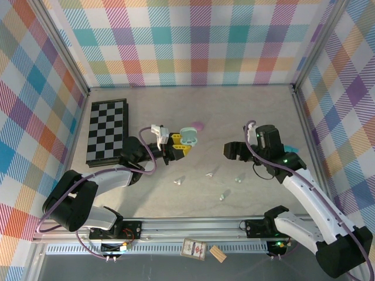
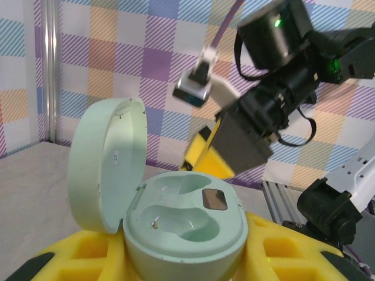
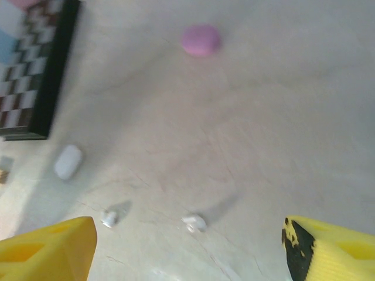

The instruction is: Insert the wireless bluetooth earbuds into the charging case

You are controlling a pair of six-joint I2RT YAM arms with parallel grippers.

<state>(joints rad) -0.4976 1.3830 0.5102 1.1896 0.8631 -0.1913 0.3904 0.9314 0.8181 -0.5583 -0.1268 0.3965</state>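
Note:
My left gripper (image 1: 179,146) is shut on the mint charging case (image 1: 188,136), holding it off the table. In the left wrist view the charging case (image 2: 184,225) sits between the yellow fingers (image 2: 293,252) with its lid (image 2: 105,170) swung up at the left and both wells empty. Several tiny whitish earbuds lie loose on the table: (image 1: 177,181), (image 1: 211,173), (image 1: 238,177), (image 1: 221,196). My right gripper (image 1: 229,151) hangs open above the table, right of the case. In its wrist view two earbuds (image 3: 194,222) (image 3: 109,218) lie below the open right gripper (image 3: 187,243).
A pink case (image 1: 198,125) (image 3: 200,40) lies behind the mint one. A folded chessboard (image 1: 107,130) (image 3: 35,70) lies at the left. A white pebble-shaped case (image 3: 68,161) rests near the chessboard. A teal object (image 1: 291,149) sits by the right wall.

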